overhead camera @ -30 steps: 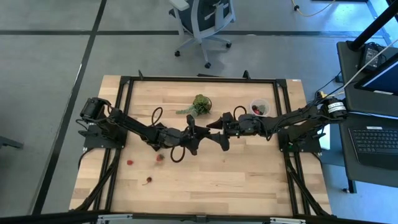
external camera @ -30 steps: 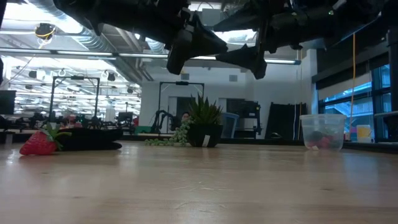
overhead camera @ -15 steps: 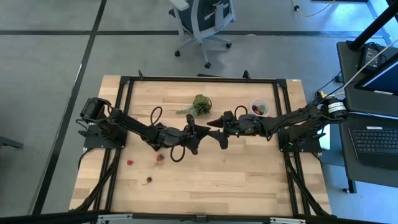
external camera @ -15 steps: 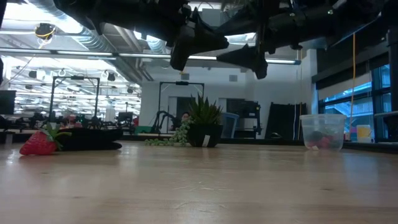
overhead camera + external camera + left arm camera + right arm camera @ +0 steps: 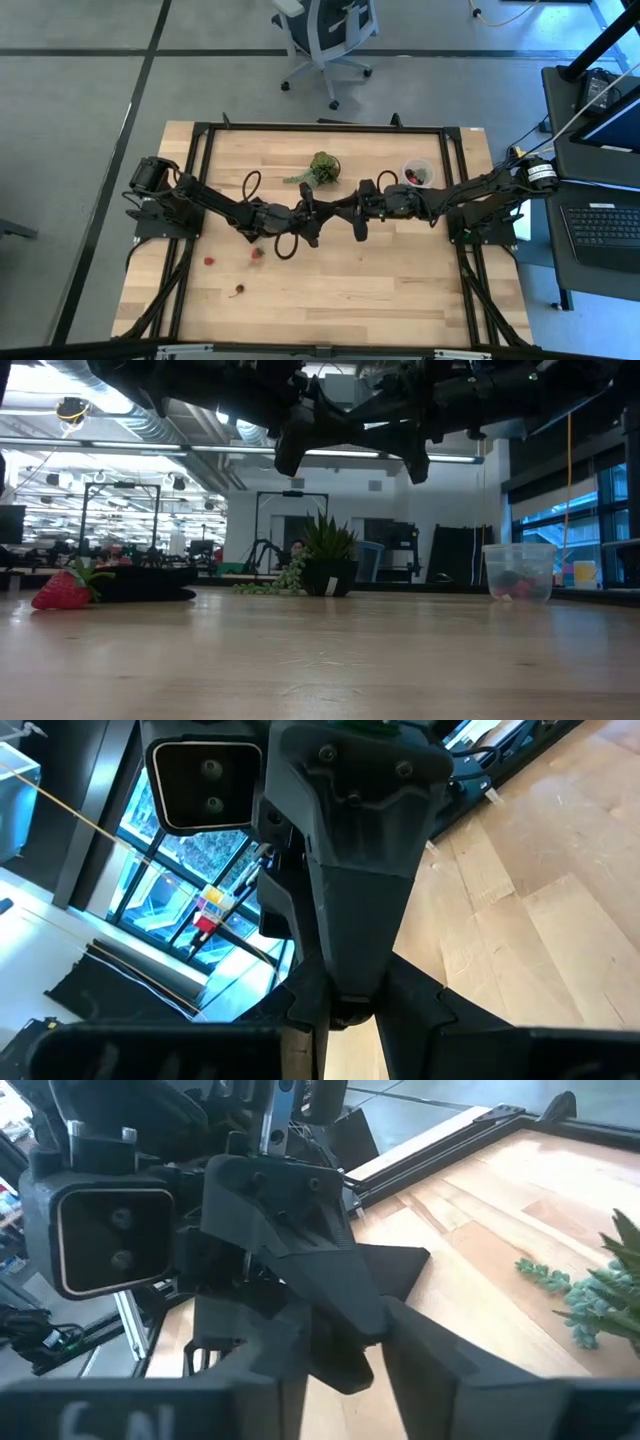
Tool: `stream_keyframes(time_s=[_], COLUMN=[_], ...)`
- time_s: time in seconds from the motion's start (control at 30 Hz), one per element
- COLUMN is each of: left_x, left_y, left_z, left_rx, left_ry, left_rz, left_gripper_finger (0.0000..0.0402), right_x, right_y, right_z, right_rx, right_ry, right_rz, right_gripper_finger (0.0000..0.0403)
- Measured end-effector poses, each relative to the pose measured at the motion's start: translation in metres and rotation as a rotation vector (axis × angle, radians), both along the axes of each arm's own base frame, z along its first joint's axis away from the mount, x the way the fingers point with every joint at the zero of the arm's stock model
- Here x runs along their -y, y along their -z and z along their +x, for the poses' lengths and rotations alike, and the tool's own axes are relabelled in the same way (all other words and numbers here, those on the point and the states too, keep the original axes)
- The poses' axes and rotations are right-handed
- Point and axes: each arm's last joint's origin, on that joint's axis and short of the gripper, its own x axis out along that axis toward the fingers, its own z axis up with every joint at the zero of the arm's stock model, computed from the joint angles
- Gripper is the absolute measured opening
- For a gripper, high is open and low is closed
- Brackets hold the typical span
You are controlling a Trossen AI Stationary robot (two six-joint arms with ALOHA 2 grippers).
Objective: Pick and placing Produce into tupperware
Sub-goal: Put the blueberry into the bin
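Both arms meet above the middle of the table, fingertip to fingertip. My left gripper (image 5: 316,213) (image 5: 345,1020) looks shut; its own fingers hide whether anything sits between them. My right gripper (image 5: 338,208) (image 5: 345,1365) faces it, turned a quarter turn against it, its fingers narrowly apart on either side of the left fingertips (image 5: 335,1360). The round whitish tupperware (image 5: 417,173) (image 5: 518,572) stands at the far right with red pieces inside. Loose produce lies near the left: two red pieces (image 5: 209,261) (image 5: 257,253) and a dark one (image 5: 237,291). My right gripper's fingers (image 5: 430,1350) stand close on both sides of the left gripper's tips, coming level from the table's right. Whether they touch those tips or something held there, I cannot tell. My left gripper's fingertips are hidden by both grippers.
A green leafy clump (image 5: 322,168) (image 5: 318,565) lies on the far side of the table, just beyond the grippers. A red strawberry (image 5: 62,590) shows near the left in the low view. Bare wood lies along the near edge and at the right.
My right gripper's fingers, wide apart a second ago, have drawn together around the left gripper's fingertips. It has also edged a little toward the table's left. Both grippers stay well above the table.
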Motion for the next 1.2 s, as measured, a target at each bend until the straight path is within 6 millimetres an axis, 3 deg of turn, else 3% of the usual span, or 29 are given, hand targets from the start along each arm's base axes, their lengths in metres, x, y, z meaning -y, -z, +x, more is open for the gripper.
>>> stream_keyframes(time_s=[0.23,0.63,1.2], left_x=[0.0,0.001,0.003], left_y=[0.001,0.001,0.001], left_z=[0.0,-0.001,0.0], left_rx=[-0.005,-0.029,-0.033], left_ry=[0.002,0.012,0.024], left_rz=[0.008,0.047,0.038], left_gripper_finger=[0.006,0.0063,0.0127], right_x=[0.0,0.001,0.014], right_y=[0.001,0.001,0.006], right_z=[0.0,0.0,-0.001], right_rx=[-0.009,-0.013,-0.068], right_ry=[-0.007,-0.024,0.022], right_rz=[-0.025,-0.045,-0.091], right_gripper_finger=[0.0074,0.0068,0.0041])
